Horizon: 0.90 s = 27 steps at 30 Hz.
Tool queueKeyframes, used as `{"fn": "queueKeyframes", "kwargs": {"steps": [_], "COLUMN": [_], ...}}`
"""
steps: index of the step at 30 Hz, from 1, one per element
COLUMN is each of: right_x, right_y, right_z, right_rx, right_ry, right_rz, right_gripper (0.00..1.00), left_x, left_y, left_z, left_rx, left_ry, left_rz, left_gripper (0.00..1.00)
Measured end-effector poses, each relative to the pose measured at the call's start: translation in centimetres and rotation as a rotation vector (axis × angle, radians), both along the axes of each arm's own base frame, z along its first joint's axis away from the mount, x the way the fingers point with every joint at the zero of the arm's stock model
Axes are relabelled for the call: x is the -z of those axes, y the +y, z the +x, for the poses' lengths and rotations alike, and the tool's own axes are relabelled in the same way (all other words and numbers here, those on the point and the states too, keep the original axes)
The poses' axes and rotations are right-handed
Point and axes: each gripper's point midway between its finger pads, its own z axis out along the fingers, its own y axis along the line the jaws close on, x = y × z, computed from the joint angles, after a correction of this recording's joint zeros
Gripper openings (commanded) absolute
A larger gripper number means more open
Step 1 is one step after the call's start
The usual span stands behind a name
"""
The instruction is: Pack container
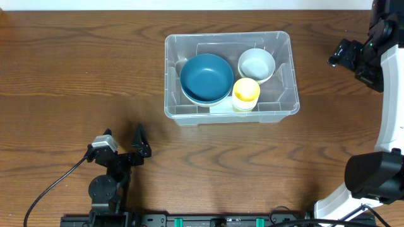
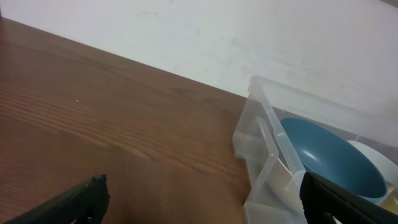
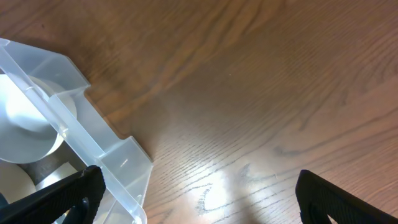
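Centrally, container, between left gripper, right gripper

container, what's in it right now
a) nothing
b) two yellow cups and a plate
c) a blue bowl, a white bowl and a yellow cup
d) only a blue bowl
c, the overhead view shows a blue bowl, a white bowl and a yellow cup all sitting inside the container.

Open tabletop rings the container; blue bowl, white bowl and yellow cup crowd its inside.
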Motion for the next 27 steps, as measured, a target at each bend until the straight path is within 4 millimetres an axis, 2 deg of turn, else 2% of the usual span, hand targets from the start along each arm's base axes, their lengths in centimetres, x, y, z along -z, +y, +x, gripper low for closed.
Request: {"fn": "queueKeyframes", "kwargs": {"steps": [12, 15, 20, 27], "right_x": [0.0, 0.0, -0.4, -3.1], "right_y": [0.0, 0.7, 5.1, 14.0], "right_z": [0.0, 0.2, 1.0, 3.1], "right_rx": [-0.001, -0.019, -0.138, -0.362], "right_ry": [0.000, 0.000, -0.017, -0.186], "right_rz": [0.000, -0.002, -0.017, -0.094], "right_gripper": [0.99, 0.99, 0.99, 0.99], "left_x": [0.0, 0.0, 0.0, 0.0], "left_y": [0.0, 0.0, 0.0, 0.0], "left_z": [0.0, 0.0, 0.0, 0.0], "left_rx": [0.000, 0.000, 0.000, 0.000], "left_ry": [0.000, 0.000, 0.000, 0.000], "left_rz": [0.000, 0.000, 0.000, 0.000], "left_gripper": [0.98, 0.98, 0.98, 0.98]}}
